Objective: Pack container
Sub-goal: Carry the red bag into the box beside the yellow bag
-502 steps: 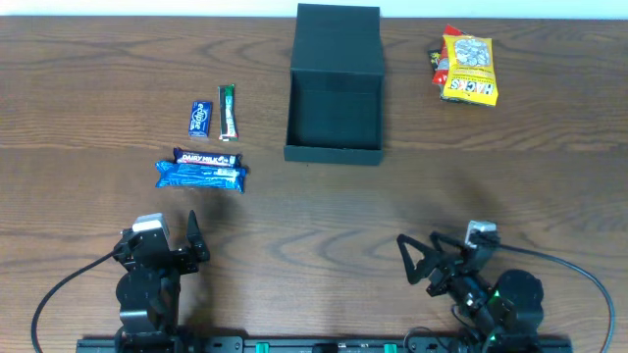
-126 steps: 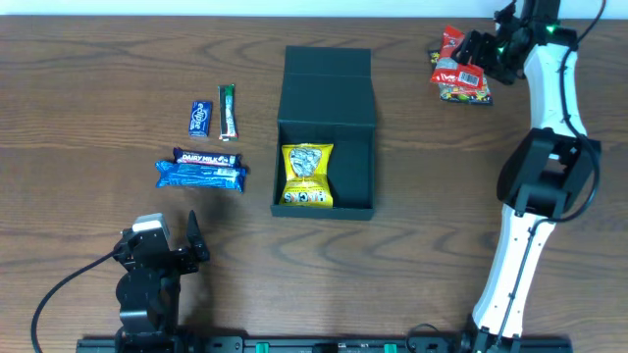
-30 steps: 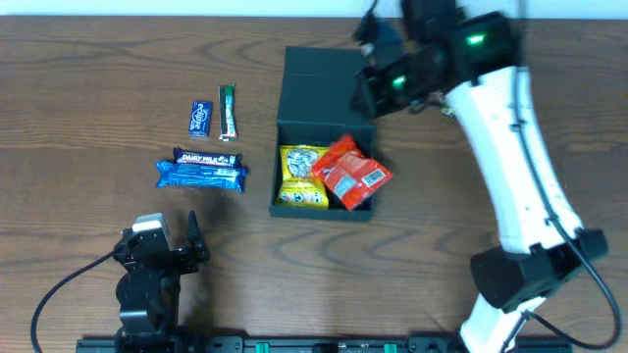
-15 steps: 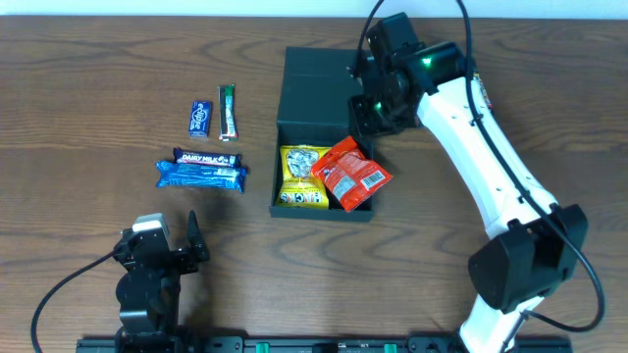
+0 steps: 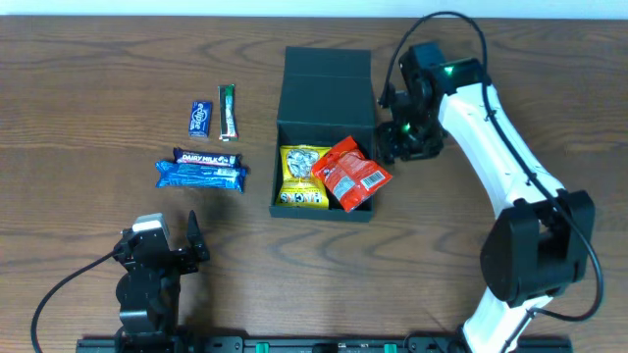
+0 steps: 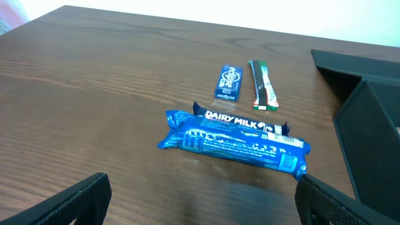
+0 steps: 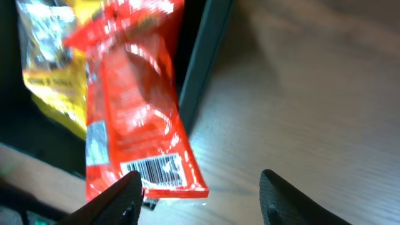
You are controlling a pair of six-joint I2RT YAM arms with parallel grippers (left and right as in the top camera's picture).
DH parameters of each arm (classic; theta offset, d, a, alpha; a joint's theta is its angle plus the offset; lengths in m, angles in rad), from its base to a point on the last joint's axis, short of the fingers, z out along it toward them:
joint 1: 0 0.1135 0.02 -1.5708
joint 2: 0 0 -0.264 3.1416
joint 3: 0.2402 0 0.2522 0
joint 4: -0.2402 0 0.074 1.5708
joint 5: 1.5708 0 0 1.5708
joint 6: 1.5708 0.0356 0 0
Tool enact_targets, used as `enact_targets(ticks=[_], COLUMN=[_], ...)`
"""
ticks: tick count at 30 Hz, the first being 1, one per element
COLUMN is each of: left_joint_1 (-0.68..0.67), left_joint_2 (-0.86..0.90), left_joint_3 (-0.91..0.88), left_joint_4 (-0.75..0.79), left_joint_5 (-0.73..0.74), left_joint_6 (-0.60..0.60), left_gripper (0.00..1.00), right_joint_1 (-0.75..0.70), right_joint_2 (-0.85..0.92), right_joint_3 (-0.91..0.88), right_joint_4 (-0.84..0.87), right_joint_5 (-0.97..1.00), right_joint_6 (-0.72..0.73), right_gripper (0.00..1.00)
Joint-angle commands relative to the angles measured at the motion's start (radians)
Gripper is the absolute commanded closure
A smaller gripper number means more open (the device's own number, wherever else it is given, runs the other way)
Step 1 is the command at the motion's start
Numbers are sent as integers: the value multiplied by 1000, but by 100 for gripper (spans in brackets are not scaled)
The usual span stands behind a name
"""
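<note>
Mid-pack: dark teal-green matte rectangular box (image 5: pixel 326 86), centre of surface, holds yellow crinkly packet (image 5: pixel 300 178) & red foil packet (image 5: pixel 351 173) overhanging its right wall; right fingers (image 7: pixel 284 197) apart, empty, just right of it; left fingers (image 6: pixel 69 201) wide open, near-left; next prob. red foil packet again.

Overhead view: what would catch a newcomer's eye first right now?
The red packet stands out, lying tilted over the right rim of the open container and partly atop a yellow packet inside. Just right of it hangs the right gripper, open and empty. A blue snack bar lies further left.
</note>
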Motion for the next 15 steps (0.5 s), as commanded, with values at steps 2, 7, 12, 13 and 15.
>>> enact_targets(ticks=[2, 7, 12, 13, 15], left_joint_1=[5, 5, 5, 5, 5], left_joint_2=[-6, -6, -6, -6, -6], left_joint_3=[-20, -20, -20, -20, -20], left_joint_4=[-8, -8, -8, -8, -8], left_joint_5=[0, 0, 0, 0, 0], left_joint_6=[-14, -14, -14, -14, -14], left_gripper=[5, 5, 5, 5, 5], right_joint_1=[7, 7, 7, 7, 8], right_joint_2=[-11, -10, -10, -10, -9], right_joint_3=[-51, -97, -114, -115, -116], right_joint_4=[29, 45, 46, 46, 46], right_joint_5=[-98, -176, -194, -206, -233], right_joint_6=[-36, -50, -50, -50, -50], right_gripper=[41, 39, 37, 38, 38])
